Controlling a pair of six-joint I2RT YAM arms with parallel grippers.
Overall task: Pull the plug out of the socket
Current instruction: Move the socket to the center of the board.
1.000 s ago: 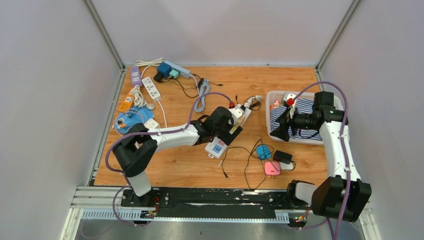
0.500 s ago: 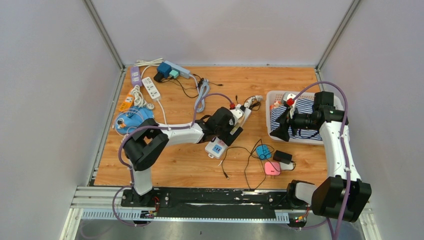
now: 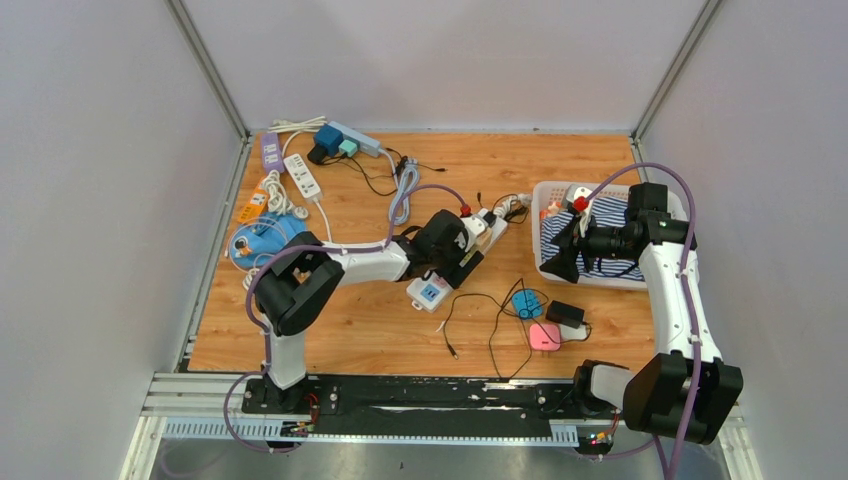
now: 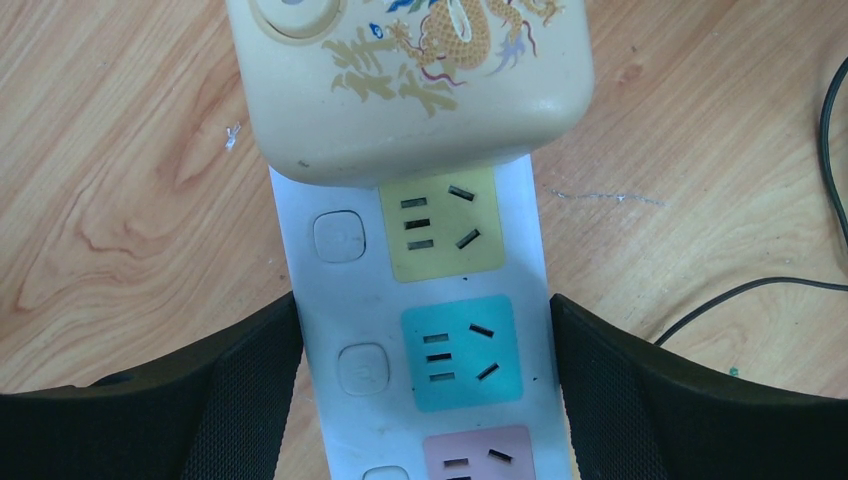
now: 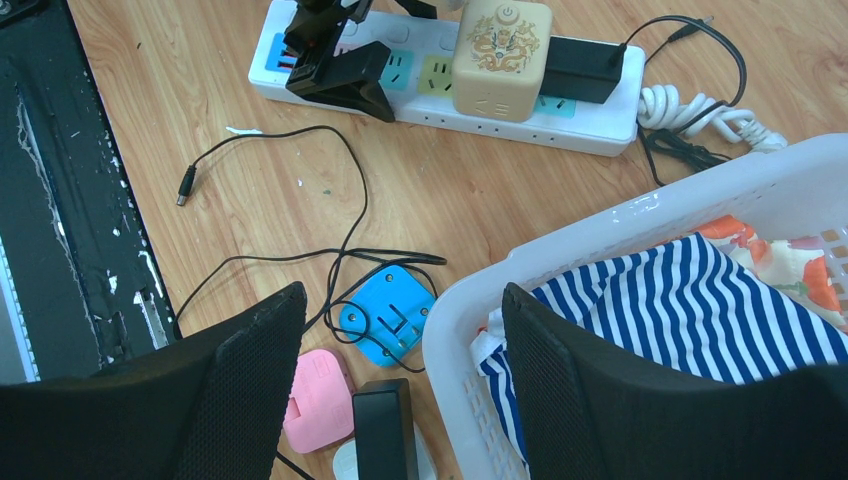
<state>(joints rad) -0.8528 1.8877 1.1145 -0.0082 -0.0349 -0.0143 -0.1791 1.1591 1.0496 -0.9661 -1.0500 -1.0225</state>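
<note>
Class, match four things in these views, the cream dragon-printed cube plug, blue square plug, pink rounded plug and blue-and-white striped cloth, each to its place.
Things:
1. cream dragon-printed cube plug
2. blue square plug
3. pink rounded plug
4. blue-and-white striped cloth

Places:
A. inside the white plastic basket
B. on the wood, beside the black power brick
C. plugged into the white power strip
D. on the wood, amid loops of thin black cable

Pairs: 1-C, 2-D, 3-B, 4-A.

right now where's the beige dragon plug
The beige plug fills the left wrist view's top, plugged into the white power strip mid-table, beside a black adapter.
</note>
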